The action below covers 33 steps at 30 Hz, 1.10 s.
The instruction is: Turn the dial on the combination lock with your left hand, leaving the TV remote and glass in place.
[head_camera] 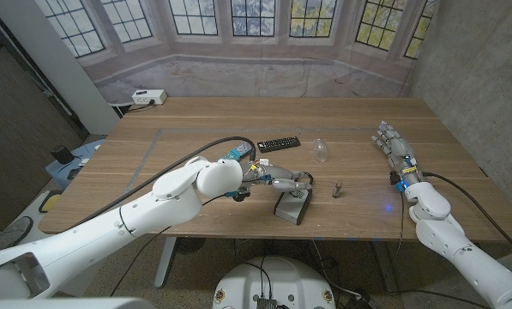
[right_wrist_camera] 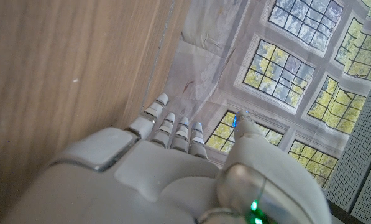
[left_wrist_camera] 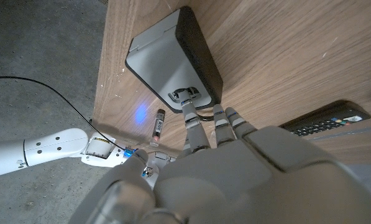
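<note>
lock box near table front edge, middle | left hand fingertips touch its dial, nothing gripped | right hand spread, well apart | TV remote, glass behind

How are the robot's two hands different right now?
The left hand reaches across the table's middle to the grey lock box, fingertips on its small metal fitting; the right hand waits near the table's right side, touching no object. The left hand's fingers bunch together toward the lock; the right hand's fingers stretch out straight with nothing in them. Both are white with jointed fingers.
</note>
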{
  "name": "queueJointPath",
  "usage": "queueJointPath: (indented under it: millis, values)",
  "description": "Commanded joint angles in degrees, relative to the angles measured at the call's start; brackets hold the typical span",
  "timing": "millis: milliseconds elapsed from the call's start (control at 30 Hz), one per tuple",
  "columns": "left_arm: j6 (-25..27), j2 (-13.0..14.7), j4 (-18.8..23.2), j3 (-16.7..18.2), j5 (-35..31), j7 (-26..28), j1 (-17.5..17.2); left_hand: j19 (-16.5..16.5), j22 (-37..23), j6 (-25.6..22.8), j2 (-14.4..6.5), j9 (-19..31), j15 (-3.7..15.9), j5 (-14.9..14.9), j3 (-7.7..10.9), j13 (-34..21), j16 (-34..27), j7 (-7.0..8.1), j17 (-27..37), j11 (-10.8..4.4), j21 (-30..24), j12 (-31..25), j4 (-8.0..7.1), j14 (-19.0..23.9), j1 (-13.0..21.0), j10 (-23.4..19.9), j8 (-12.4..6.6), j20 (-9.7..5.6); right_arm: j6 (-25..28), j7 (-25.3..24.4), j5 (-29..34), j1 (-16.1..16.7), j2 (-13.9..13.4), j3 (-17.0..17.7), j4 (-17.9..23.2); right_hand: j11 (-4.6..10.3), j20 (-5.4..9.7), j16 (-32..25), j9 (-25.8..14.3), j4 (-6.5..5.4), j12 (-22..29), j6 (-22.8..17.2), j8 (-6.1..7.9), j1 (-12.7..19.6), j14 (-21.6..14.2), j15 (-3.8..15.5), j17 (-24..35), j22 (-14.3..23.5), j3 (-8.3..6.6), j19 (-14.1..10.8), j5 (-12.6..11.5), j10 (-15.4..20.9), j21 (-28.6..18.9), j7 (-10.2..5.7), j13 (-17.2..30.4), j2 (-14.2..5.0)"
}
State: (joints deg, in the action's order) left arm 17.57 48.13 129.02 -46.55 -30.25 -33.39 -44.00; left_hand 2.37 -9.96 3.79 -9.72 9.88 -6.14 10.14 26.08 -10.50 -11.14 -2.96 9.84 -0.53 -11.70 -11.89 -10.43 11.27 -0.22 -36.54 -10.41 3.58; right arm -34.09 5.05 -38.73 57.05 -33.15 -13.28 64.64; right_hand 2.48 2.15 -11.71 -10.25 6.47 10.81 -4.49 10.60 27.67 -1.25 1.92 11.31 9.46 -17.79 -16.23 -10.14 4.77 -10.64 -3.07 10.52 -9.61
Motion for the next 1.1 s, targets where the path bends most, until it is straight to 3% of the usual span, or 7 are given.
queueJointPath:
  millis: [33, 467, 1100]
  values:
    - [-1.06, 0.63, 0.83, 0.57, -0.23, -0.01, -0.73, 0.29, -0.11, 0.11, 0.04, 0.17, 0.24, 0.12, 0.63, -0.36, 0.08, -0.06, 0.05, -0.22, 0.23, -0.05, 0.01, 0.41, 0.38, -0.12, -0.15, 0.18, -0.01, -1.73, 0.3, 2.4, -0.8, 0.78, 3.03, -0.04, 4.19, -0.29, -0.17, 0.16, 0.24, 0.2, 0.22, -0.53, 0.18, 2.84, 0.1, 0.18, -0.26, 0.3, -0.23, -0.1, -0.24, 0.19, 0.29, -0.13]
    - [-1.89, 0.6, 2.42, 1.08, -3.0, 0.72, -1.4, 0.19, -0.08, 0.15, 0.12, 0.15, 0.04, 0.11, 0.87, -0.38, 0.32, 0.08, 0.03, -0.31, 0.35, 0.54, 0.18, 0.0, 0.55, 0.98, -0.12, 0.05, 0.44, -2.53, 0.34, 3.68, -1.5, 1.52, 5.05, -0.01, 4.2, -0.28, -0.17, 0.19, 0.25, 0.18, 0.23, -0.5, 0.19, 2.83, 0.09, 0.18, -0.33, 0.28, -0.24, -0.08, -0.24, 0.18, 0.29, -0.14]
    - [-3.09, -0.85, 1.91, 1.14, -7.78, 1.26, -2.07, -1.42, -0.05, 0.17, 0.22, 0.13, -0.01, 0.1, 1.35, -0.38, 0.8, 0.21, 0.0, -0.21, 0.95, 0.65, 0.45, -1.63, 0.85, 1.1, -0.1, -0.22, 0.64, -0.86, -0.07, 1.74, -1.07, 1.24, 2.61, 0.0, 4.21, -0.28, -0.17, 0.18, 0.24, 0.2, 0.22, -0.53, 0.21, 2.79, 0.1, 0.18, -0.39, 0.25, -0.23, -0.12, -0.25, 0.17, 0.29, -0.13]
